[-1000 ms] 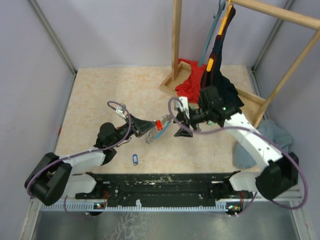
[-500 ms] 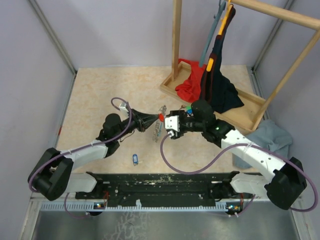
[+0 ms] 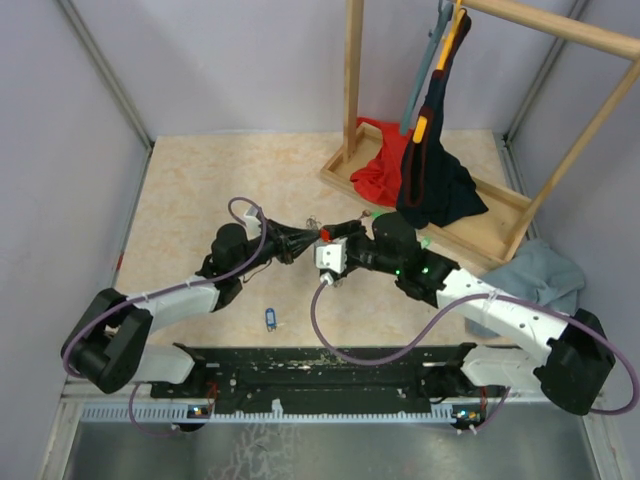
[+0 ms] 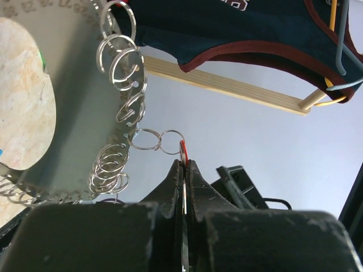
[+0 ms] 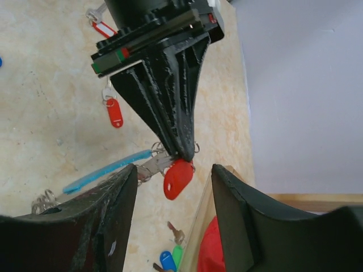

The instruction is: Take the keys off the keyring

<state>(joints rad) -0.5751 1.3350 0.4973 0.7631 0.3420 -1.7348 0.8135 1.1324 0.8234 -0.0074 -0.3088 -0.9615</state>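
My left gripper (image 3: 306, 239) is shut on a red-tagged key (image 3: 323, 236) and holds it off the table. In the left wrist view the red tag (image 4: 183, 152) sticks out of the closed fingertips, linked by small rings to the keyring chain (image 4: 122, 85). My right gripper (image 3: 338, 232) is open, right in front of the left one. In the right wrist view its open fingers (image 5: 108, 226) flank the red tag (image 5: 177, 177). The keyring's light-blue sleeve (image 5: 108, 170) trails off to the left.
Loose keys lie on the table: two red-tagged (image 5: 113, 113), blue- and green-tagged (image 5: 167, 260), and a blue-tagged one (image 3: 270, 318) near the front. A wooden rack (image 3: 352, 90) with hanging clothes and a red cloth (image 3: 380, 165) stands back right. A grey-blue cloth (image 3: 540, 275) lies right.
My right gripper has swung left and turned to face the left gripper, closing in around the red tag. The left gripper has shifted a little with the key and keyring.
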